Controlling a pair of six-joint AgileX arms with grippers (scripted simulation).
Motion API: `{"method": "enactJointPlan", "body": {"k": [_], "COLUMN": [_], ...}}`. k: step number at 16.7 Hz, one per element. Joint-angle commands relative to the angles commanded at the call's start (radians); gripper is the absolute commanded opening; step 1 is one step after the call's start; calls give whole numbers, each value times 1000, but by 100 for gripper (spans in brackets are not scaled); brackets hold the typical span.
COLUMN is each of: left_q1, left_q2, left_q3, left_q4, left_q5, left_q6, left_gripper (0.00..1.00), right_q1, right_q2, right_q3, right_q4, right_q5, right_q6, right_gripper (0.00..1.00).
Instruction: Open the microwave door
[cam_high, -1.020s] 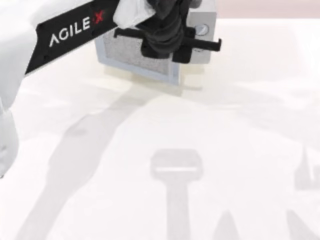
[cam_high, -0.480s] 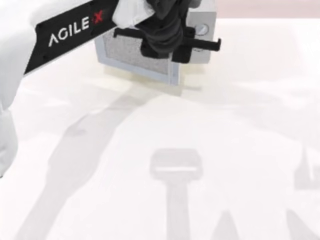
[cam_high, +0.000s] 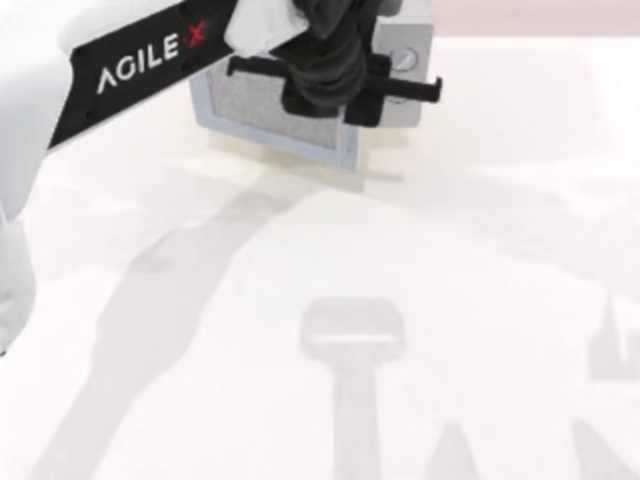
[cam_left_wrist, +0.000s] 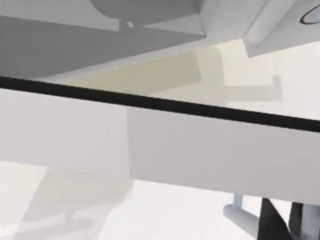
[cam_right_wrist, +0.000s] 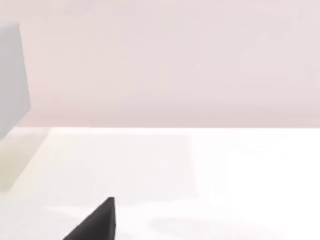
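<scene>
Top view, L to R: your left arm (cam_high: 120, 65) comes in from the upper-left corner, white shell w/ a black "AGILE X" band, reaching diagonally toward the microwave (cam_high: 400, 30) at the top edge, a bit left of centre. The microwave is cut off by the frame; you see only its front and a strip of the top. The left gripper (cam_high: 335, 85) sits right over the microwave door (cam_high: 255, 105), black wrist block covering the door's right part and the handle edge. The black cross-bar runs across the door to the control strip; one silver knob (cam_high: 404, 60) shows just above it. Fingers are hidden under the wrist block, so you can't tell if they're apart or clamped on anything. The door's lower right corner seems to stand slightly out from the body, but it's hard to judge.

Left wrist view is very close: grey panels, a thin black line, pale worktop (cam_left_wrist: 165, 215), little else readable.

Right arm isn't in the top view, only shadows on the worktop's lower right. Right wrist view shows a dark tip (cam_right_wrist: 97, 222), so its gripper state can't be told, plus a grey box corner.
</scene>
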Motion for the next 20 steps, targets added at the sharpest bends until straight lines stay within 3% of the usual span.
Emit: {"method": "enactJointPlan", "body": {"k": [8,15,20], "left_q1": [-6,19,19], "left_q2": [0,-91,-93], "left_q3": [-3,-139,-144], "left_q4": [2,66,67], "left_q5": [8,56,58], "left_q6": [-1,103,107], "left_gripper": [0,0,0], "right_q1": [0,0,0], "right_q2": [0,0,0], "right_q3": [0,0,0], "right_q4": [0,0,0], "right_q5": [0,0,0], "right_q6": [0,0,0], "right_gripper": [100,100,100]}}
